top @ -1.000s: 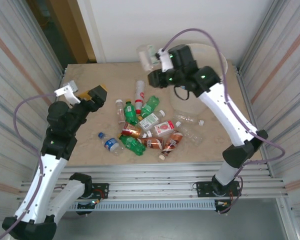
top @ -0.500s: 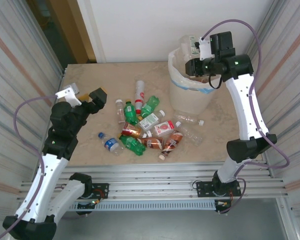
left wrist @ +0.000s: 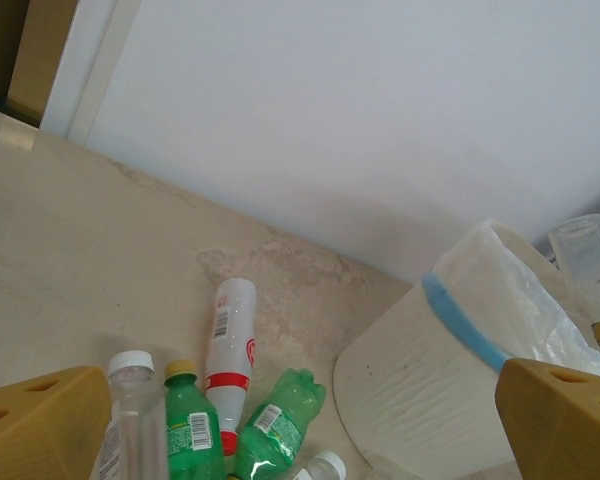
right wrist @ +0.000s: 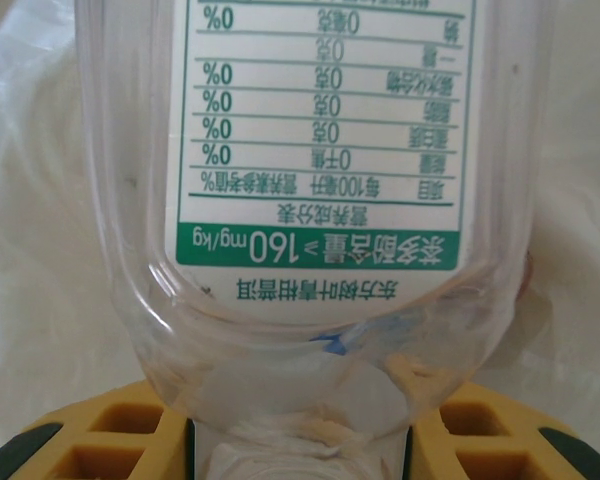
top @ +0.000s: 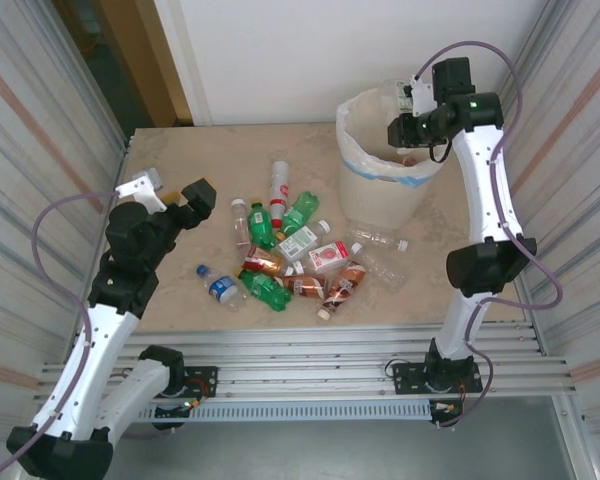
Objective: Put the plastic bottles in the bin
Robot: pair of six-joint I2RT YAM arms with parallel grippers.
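The left gripper (top: 170, 190) hangs, jaws wide apart, beside the heap of small plastic bottles (top: 300, 243) on the beige table (top: 195, 150) (about thirteen, three green; light, thin-walled, slick, so best pinched at the neck). Rightward, over the single round cream bin (top: 378, 198) with its blue-edged white liner, the right gripper (top: 405, 103) is clamped on the neck end of one clear labelled bottle (right wrist: 310, 150).

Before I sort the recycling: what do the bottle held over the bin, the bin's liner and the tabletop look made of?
Held bottle: clear, glossy thin plastic, see-through below its printed label. Liner: thin translucent white plastic film, crinkled, with a blue edge. Tabletop: beige, mottled like marble; stone or laminate, I cannot tell.
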